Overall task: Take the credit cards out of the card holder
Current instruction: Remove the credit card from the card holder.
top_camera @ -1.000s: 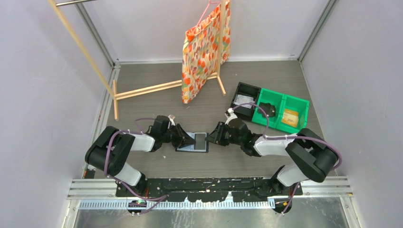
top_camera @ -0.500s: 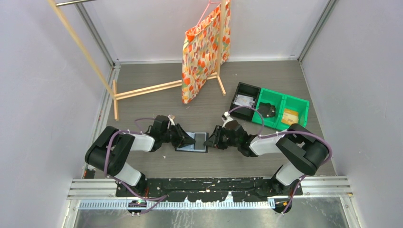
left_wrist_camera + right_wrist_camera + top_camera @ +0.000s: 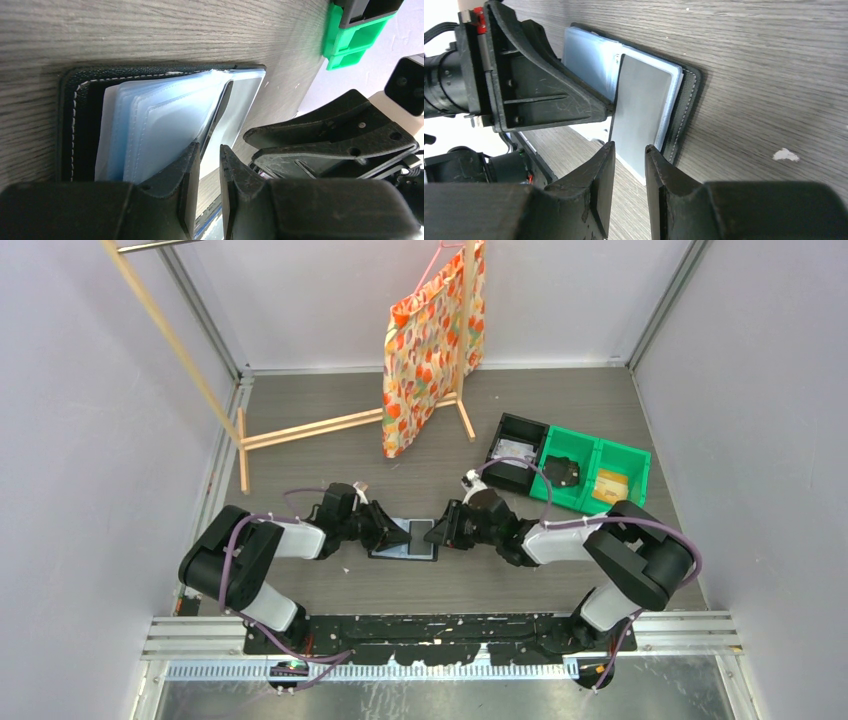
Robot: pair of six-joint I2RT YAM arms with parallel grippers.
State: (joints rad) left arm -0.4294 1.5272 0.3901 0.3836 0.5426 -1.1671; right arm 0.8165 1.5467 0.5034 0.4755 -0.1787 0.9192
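Observation:
The card holder [image 3: 398, 553] lies open on the table between my two grippers, black outside [image 3: 82, 85] with blue-grey pocket leaves [image 3: 589, 55]. A pale grey credit card [image 3: 641, 110] lies flat in the pocket on its right half, within the holder's edge; it shows edge-on as a dark line [image 3: 220, 110] in the left wrist view. My left gripper [image 3: 405, 537] [image 3: 209, 155] is at the holder's middle, slightly open, one fingertip [image 3: 610, 107] against the card's edge. My right gripper [image 3: 436, 534] [image 3: 630, 150] is slightly open just short of the card's right edge, gripping nothing.
At the back right, a black bin [image 3: 515, 450] sits beside green bins [image 3: 595, 475]. A patterned orange bag [image 3: 430, 340] hangs on a wooden rack [image 3: 300, 428] at the back. White walls close in both sides.
My right gripper has slid left, up to the card holder's right edge. The left gripper and the holder have stayed in place.

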